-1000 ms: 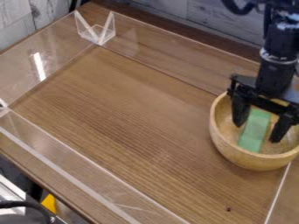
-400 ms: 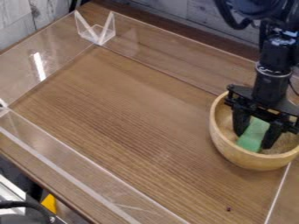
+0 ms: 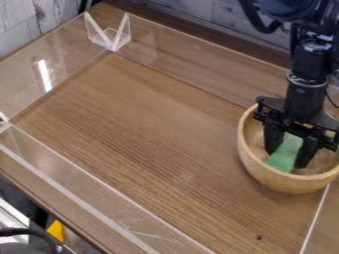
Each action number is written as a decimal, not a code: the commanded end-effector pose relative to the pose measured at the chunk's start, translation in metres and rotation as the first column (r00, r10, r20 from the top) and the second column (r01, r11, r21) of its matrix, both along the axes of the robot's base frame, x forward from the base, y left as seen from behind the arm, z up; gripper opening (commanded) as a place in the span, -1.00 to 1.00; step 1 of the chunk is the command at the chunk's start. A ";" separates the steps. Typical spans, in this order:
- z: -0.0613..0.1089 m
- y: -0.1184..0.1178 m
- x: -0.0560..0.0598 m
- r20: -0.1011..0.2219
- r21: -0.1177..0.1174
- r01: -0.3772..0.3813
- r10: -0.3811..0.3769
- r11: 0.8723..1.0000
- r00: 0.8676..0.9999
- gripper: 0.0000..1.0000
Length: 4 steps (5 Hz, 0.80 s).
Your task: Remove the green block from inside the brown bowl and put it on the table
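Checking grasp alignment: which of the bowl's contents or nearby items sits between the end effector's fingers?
The green block, lying inside the brown bowl; the end effector straddles it. Nothing else is in the bowl.

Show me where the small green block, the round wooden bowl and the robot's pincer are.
Small bright green block [image 3: 284, 156], camera view, on its visible face between the fingers.
Round light-brown wooden bowl [image 3: 261, 167], camera view, on its front-left rim.
Black robot pincer [image 3: 296, 149], camera view, midway between its fingertips.
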State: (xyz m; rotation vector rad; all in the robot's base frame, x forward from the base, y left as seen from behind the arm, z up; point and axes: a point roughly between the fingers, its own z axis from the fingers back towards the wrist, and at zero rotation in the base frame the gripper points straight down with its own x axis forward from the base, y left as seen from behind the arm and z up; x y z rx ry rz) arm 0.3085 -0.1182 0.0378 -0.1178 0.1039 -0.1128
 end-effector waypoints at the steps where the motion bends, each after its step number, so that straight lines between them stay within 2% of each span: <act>1: 0.030 0.002 0.003 0.064 -0.033 0.000 0.002 0.999 0.998 -1.00; 3: 0.049 0.007 -0.003 0.069 -0.055 0.003 0.000 0.998 0.998 -1.00; 4: 0.062 0.014 -0.008 0.082 -0.070 0.003 0.003 0.998 0.997 -1.00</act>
